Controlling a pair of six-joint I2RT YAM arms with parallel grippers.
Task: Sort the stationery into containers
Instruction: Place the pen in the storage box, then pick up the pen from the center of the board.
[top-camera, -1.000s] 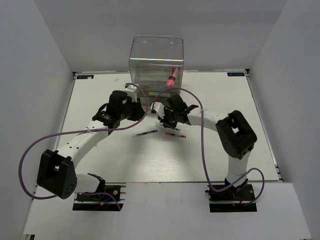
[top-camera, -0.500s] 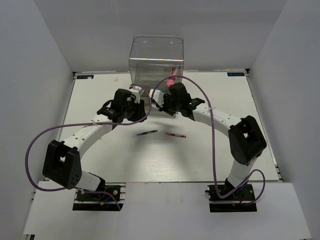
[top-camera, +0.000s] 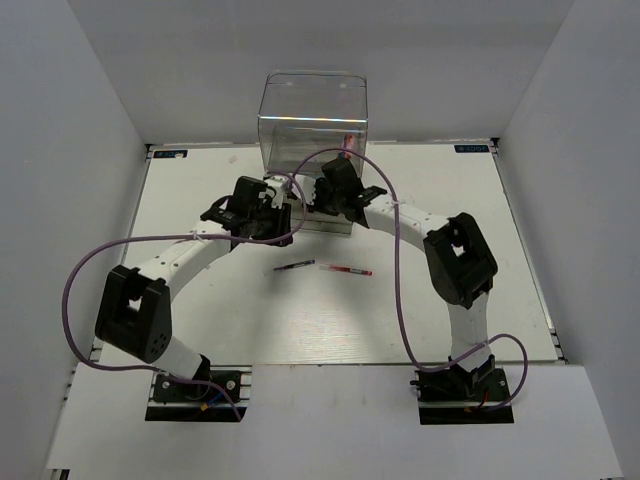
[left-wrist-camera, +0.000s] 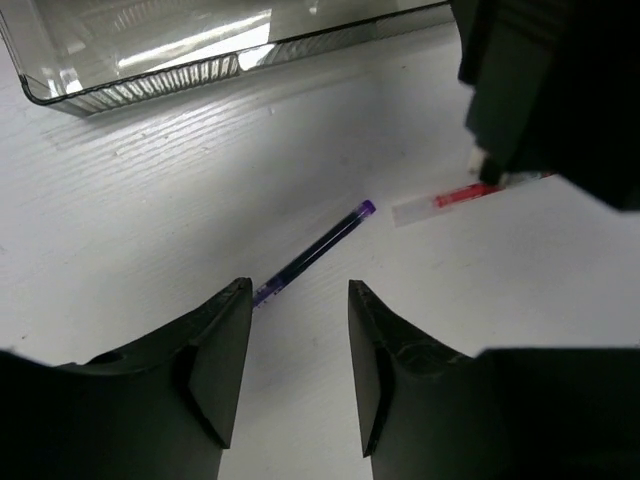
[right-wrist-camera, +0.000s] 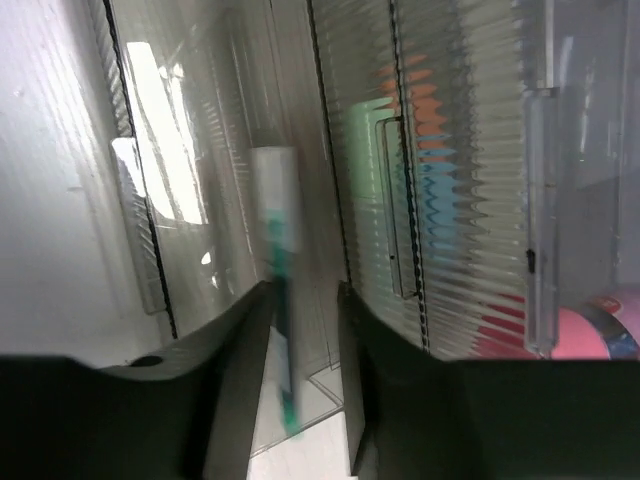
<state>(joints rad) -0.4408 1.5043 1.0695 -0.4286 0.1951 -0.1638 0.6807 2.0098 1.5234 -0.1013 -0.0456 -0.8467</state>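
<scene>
what changed: the right arm has swung up from the loose pens to the organizer (top-camera: 312, 110) and brought a teal pen (right-wrist-camera: 277, 300) with it. The right fingers (right-wrist-camera: 232, 380) were pinched shut a moment ago. Now they're apart, with a gap wider than the pen.
what it means: the pen is smeared in the right wrist view, so my guess is it's being let go at the ribbed drawers. Can't tell which drawer.
left side: the left fingers (left-wrist-camera: 215, 360) are apart too, a bit wider than before. Nothing's between them, and they're hovering over the purple pen (left-wrist-camera: 312, 252).
still out: the purple pen and the red pen (top-camera: 346, 269) are flat on the desk (top-camera: 450, 300), near each other but not touching. The pink tube (top-camera: 345, 152) is already in the top bin.
teal pen axis: it runs along the fingers, white end toward the organizer and teal tip back toward the wrist.
purple pen axis: roughly left-right in the top view, right end tipped slightly toward the organizer.
</scene>
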